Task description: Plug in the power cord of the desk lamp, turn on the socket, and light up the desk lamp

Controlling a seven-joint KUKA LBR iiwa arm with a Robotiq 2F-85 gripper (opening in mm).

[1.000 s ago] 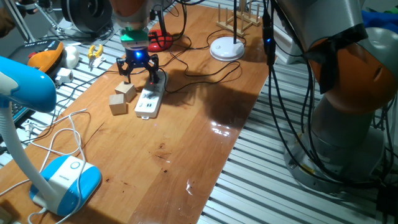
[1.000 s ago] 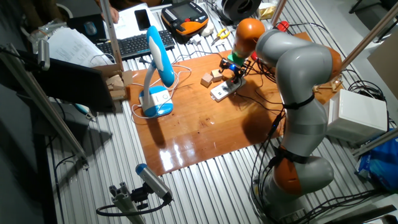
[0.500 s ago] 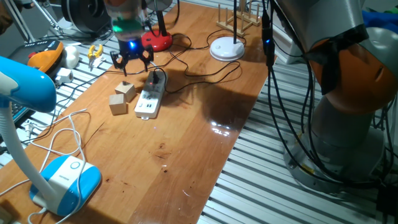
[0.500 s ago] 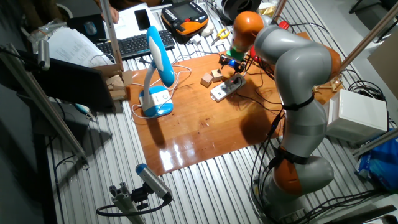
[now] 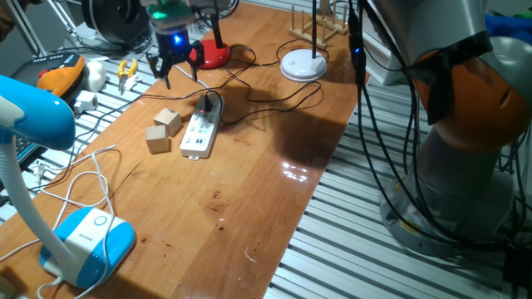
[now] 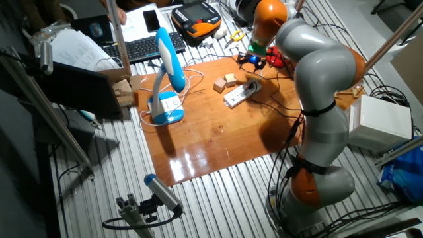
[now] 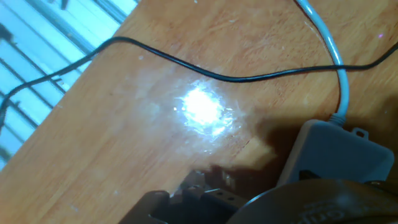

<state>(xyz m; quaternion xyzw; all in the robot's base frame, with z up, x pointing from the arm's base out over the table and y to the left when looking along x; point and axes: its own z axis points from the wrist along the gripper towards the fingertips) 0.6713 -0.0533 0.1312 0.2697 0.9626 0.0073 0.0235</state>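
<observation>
Gripper [image 5: 173, 68] spread wide, empty, above socket [image 5: 200, 132], two wooden blocks [image 5: 163, 129] just beside.

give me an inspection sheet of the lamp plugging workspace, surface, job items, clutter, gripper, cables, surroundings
Surface: wooden table, glossy, with glare spots.
Job's things: socket lies flat near the far end; a black plug sits in its far end, with the power cord trailing across the wood; the lamp's round white base stands farther back.
Clutter: two wooden blocks beside the socket; blue and white desk lamp at the near corner.
Gripper: gripper hangs above the table beyond the socket, fingers spread, holding nothing.
Cables: white cable leaves the socket's end; loose white cord by the blue lamp.
Surroundings: yellow pliers, keyboard, slatted metal bench.
</observation>
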